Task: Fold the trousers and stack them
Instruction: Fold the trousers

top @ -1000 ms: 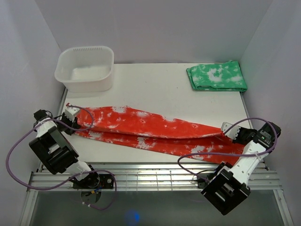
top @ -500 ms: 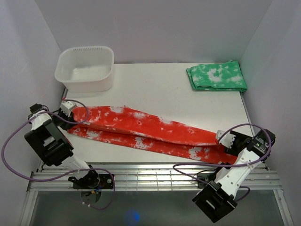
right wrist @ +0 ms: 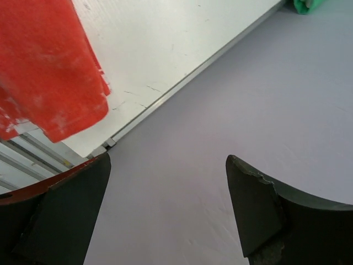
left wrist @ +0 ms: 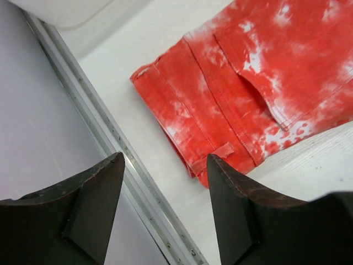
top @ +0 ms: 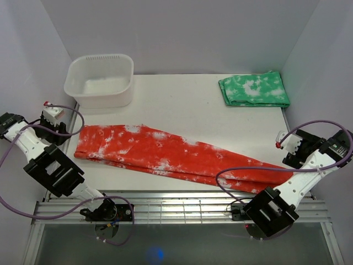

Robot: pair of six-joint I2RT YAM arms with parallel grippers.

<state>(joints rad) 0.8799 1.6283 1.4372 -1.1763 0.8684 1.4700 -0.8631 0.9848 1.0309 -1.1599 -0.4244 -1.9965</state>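
The red-orange trousers [top: 176, 157] with white blotches lie flat along the near part of the table [top: 182, 107], one leg folded onto the other, waist at the left. My left gripper [top: 59, 126] hangs open just left of the waistband, over the table's left edge, holding nothing. In the left wrist view the waistband and a belt loop of the trousers [left wrist: 237, 94] lie beyond the open left gripper [left wrist: 165, 160]. My right gripper [top: 285, 148] is open and empty past the leg ends. The right wrist view shows the cuff of the trousers [right wrist: 49, 83] up and left of the right gripper [right wrist: 168, 159].
A white plastic tub [top: 99, 80] stands at the back left. A folded green cloth [top: 255, 90] with white blotches lies at the back right, its corner [right wrist: 311, 4] just showing in the right wrist view. Pale walls close in on both sides. A metal rail [left wrist: 118, 160] runs along the table's left edge.
Both grippers have opened and let go of the trousers, then drawn outward, left one to the left, right one to the right. The trousers have settled flat.
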